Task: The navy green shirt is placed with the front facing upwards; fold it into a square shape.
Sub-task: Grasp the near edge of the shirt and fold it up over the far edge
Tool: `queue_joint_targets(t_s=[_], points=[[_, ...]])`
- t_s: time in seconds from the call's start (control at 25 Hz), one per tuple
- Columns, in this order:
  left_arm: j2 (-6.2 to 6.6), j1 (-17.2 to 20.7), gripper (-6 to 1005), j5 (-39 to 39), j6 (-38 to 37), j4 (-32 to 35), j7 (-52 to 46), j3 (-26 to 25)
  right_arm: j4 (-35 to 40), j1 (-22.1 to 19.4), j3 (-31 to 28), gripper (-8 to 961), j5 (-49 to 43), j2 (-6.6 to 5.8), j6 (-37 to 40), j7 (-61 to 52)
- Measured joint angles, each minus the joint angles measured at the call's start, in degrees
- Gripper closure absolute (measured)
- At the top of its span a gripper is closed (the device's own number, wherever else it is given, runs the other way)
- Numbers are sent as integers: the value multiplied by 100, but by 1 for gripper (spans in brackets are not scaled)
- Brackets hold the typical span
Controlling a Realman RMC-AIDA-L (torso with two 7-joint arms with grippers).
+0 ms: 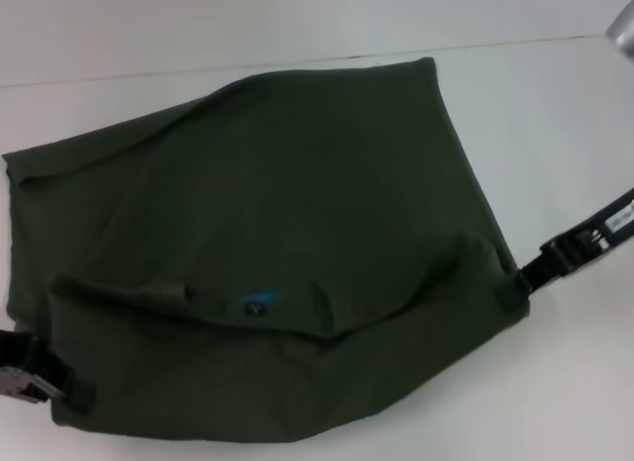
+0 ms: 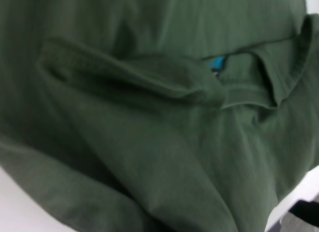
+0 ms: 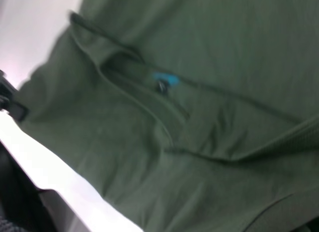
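Note:
The navy green shirt (image 1: 297,183) lies spread over the white table (image 1: 575,164), bunched into a ridge across the collar, where a small blue label (image 1: 260,300) shows. The label also appears in the left wrist view (image 2: 218,63) and the right wrist view (image 3: 164,80). My left gripper (image 1: 74,394) pinches the shirt's near left corner, one black finger lying on top of the cloth. At the near right corner my right gripper (image 1: 513,288) is closed on the fabric edge in the same way. No chest print shows.
A grey part of my right arm shows at the far right corner. The table's far edge (image 1: 99,79) runs behind the shirt. Bare white table lies to the right of the shirt and along the front.

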State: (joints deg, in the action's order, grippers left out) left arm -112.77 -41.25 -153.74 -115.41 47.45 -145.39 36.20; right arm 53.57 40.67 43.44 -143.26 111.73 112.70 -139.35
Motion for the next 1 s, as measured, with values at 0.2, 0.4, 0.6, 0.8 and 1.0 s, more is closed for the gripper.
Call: queue_joint_targets(t_s=[0.2,0.4,0.6,0.8,1.0], points=[[64,-91,907,3,-301,152,-47,-4,221,-69,-19,903,499,-214,127,-261],[98,-140,908,-26,-314,137,-62,1,183,-206,180,903,895,-302,147,-356],[122,-160,907,-54,-322,165,-89,-7,223,-351,406,903,1399,-386,154,-528],[200,-166,907,-68,-341,248,-131,-52,262,-474,550,904,2216,-609,158,-684],[285,-189,908,-82,-356,339,-145,-206,457,-579,625,904,2636,-753,155,-870]])
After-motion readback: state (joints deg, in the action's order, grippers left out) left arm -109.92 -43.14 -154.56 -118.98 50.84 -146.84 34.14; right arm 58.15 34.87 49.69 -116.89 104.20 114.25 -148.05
